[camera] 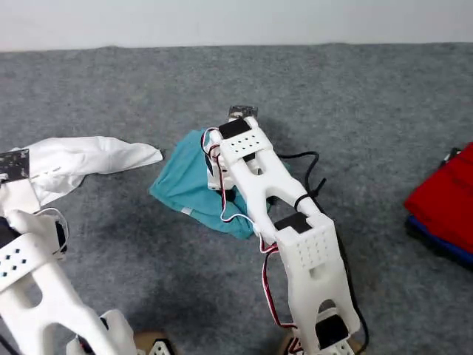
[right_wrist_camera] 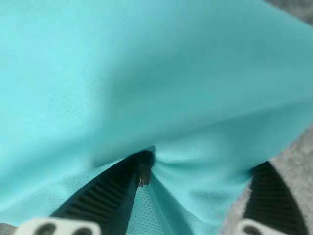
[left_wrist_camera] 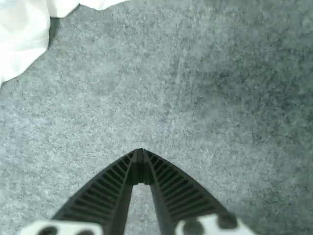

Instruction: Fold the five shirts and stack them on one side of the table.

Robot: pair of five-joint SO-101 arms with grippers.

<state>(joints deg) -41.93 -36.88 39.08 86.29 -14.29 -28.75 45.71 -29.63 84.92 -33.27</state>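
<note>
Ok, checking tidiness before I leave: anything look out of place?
The teal shirt lies partly folded mid-table and the white shirt sprawls unfolded, one sleeve flung out. The red shirt on the blue one at the edge looks neat.

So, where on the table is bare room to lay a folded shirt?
Free: the far strip of table; the patch between teal shirt and red stack; the front between left arm and right arm. Crowded: by the white shirt, and around the teal one.
</note>
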